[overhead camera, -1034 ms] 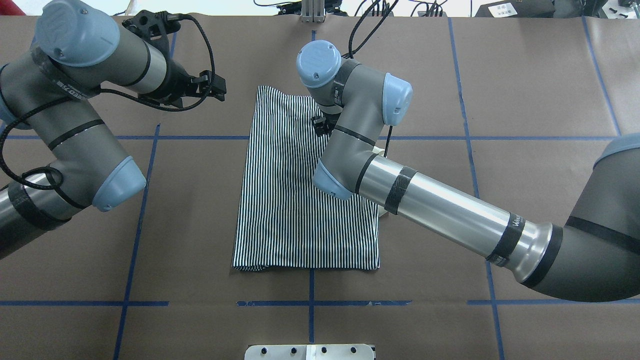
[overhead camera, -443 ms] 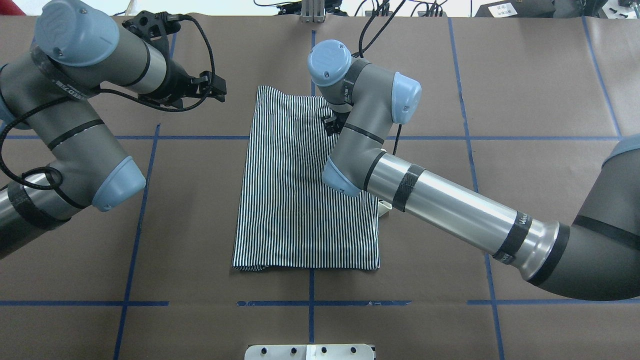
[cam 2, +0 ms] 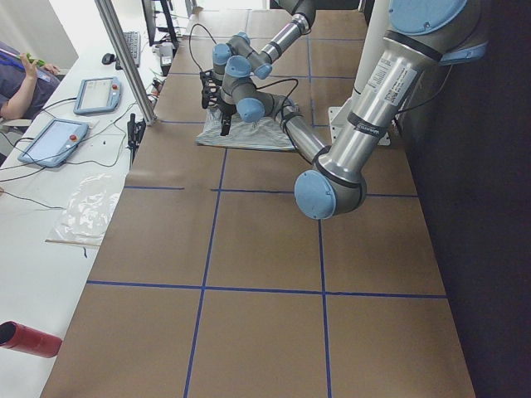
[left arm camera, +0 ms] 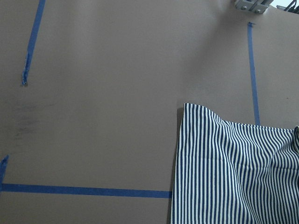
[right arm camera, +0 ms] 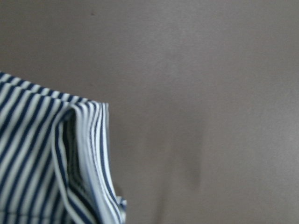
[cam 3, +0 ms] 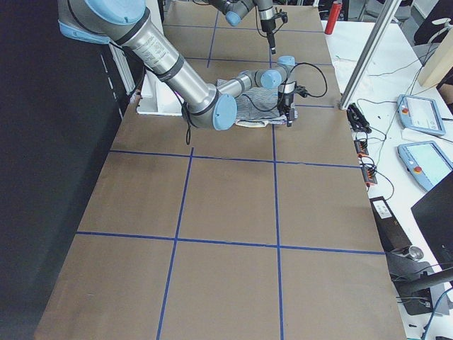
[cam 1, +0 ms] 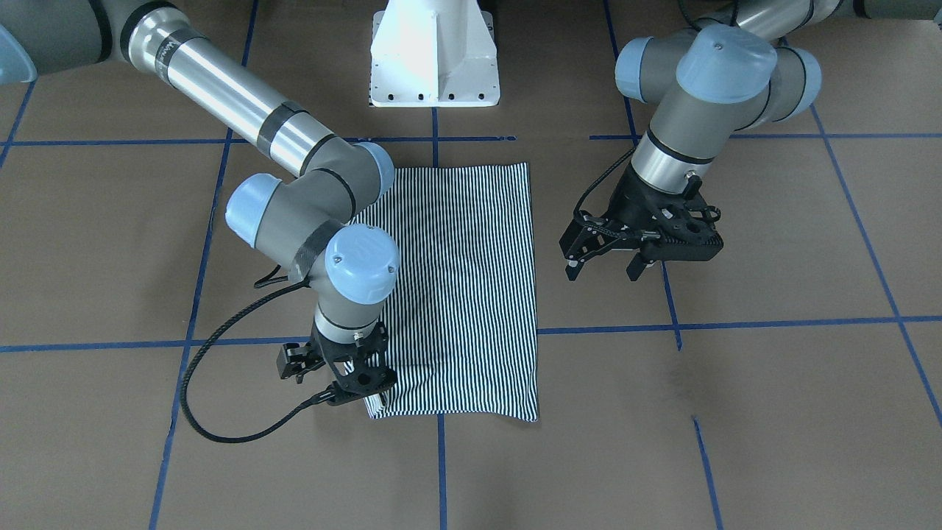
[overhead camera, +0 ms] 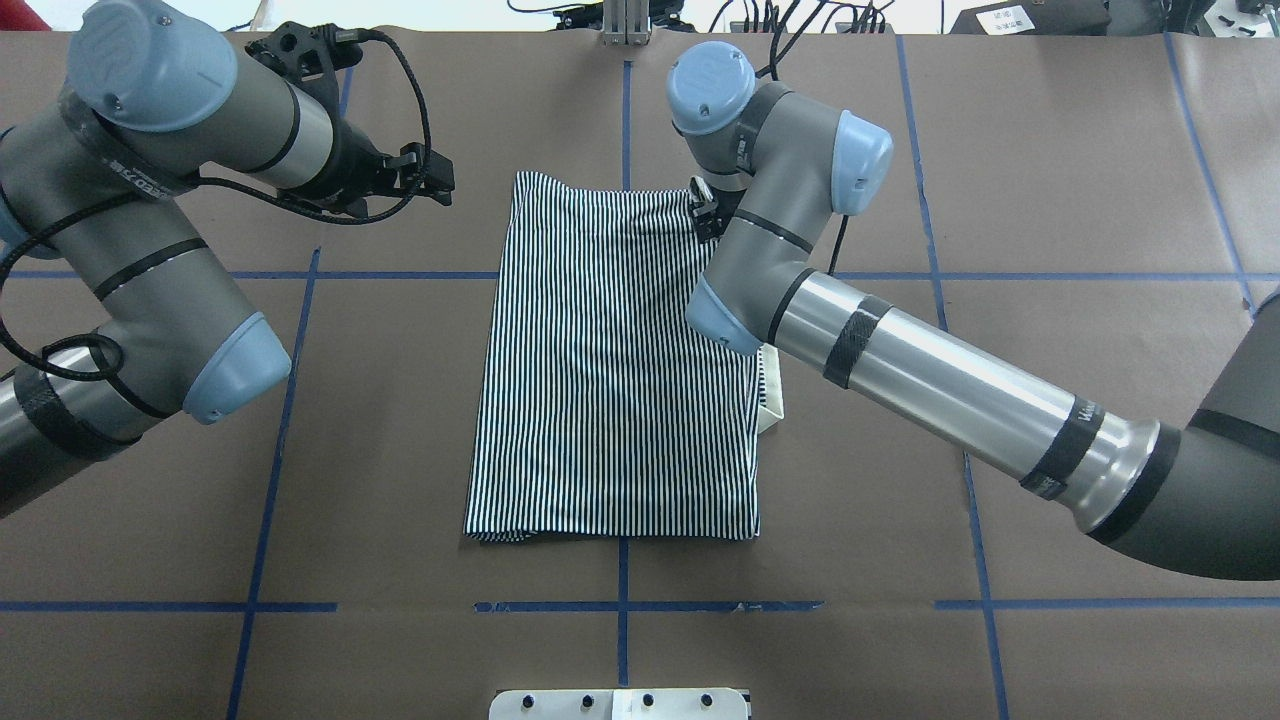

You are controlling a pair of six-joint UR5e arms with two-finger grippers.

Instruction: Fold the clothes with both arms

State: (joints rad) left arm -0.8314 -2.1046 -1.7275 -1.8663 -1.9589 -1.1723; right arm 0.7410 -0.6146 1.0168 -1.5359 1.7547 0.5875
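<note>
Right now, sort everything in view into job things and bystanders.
Job: striped polo shirt, left gripper, right gripper.
Lying about: white pedestal base, tablet, clear plastic bag, red cylinder.

Navy-and-white striped shirt (left arm camera: 233,172) — one corner, lying in the middle of the brown counter (left arm camera: 117,93); blue tape lines (left arm camera: 88,190) cross the surface beside and beyond it.

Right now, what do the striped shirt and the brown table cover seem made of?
Striped shirt: soft matte cloth, possibly cotton knit; it wrinkles and its stitched hem folds over. Table cover: looks like matte brown paper, with a thin straight far edge and no sheen.
</note>
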